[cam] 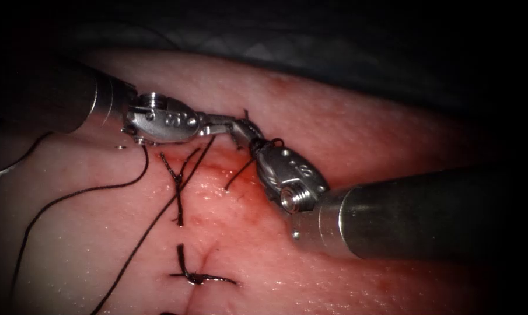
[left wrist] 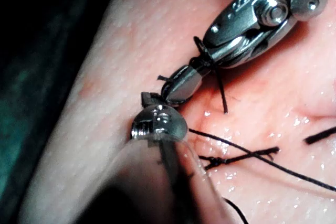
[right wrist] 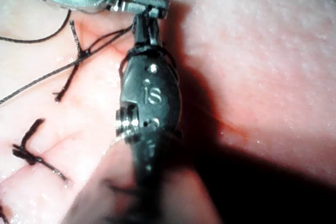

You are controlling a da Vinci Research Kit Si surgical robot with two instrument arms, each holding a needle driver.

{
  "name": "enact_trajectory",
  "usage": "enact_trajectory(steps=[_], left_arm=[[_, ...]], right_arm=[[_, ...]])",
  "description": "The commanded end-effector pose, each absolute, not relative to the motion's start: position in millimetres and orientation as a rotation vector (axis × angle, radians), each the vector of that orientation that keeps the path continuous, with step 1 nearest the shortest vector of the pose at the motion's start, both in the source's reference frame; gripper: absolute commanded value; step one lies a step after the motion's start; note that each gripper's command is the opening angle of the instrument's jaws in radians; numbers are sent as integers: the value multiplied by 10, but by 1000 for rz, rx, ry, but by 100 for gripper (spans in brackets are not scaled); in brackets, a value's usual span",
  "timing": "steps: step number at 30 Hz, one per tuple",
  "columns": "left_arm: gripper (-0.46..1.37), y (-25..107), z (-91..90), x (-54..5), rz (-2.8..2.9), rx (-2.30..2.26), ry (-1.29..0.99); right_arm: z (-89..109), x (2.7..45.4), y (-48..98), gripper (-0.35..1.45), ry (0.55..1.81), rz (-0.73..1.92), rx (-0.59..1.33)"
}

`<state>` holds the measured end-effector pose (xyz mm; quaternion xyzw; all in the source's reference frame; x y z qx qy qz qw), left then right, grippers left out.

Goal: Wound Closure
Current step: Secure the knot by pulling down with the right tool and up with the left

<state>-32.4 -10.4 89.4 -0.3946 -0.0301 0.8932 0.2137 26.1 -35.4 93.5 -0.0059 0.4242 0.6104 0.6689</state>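
Upper centre of the endoscope view, the left pincer (cam: pixel 231 124) and right pincer (cam: pixel 246 131) meet over the cut (cam: pixel 217 169). The thread (cam: pixel 158 216) wraps the right pincer's neck, and I cannot tell what either pincer holds. A hard pull could snag that loop or tear the tissue (cam: pixel 334 116).

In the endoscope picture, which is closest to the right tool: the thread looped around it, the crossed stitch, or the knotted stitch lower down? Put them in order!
From the right tool:
1. Thread loop, wrapped around the tool itself.
2. Crossed stitch, to its left on the tissue.
3. Knotted stitch, farthest, lower on the cut.

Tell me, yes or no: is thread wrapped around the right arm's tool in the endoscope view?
Yes: a loop of dark thread lies around the right tool just behind its jaws, where it meets the left tool.
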Motion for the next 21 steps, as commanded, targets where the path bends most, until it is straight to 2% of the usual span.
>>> enact_trajectory(steps=[1, 13, 21], left_arm=[[-35, -103, 894, -325, 2480, -1097, -93], [-35, -67, 894, -337, 2465, -1097, -89], [-35, -3, 899, -326, 2460, -1089, -5]], right_arm=[[931, 261, -357, -35, 954, 1372, -16], [878, 266, -407, -35, 923, 1392, 81], [870, 265, -411, -35, 923, 1400, 91]])
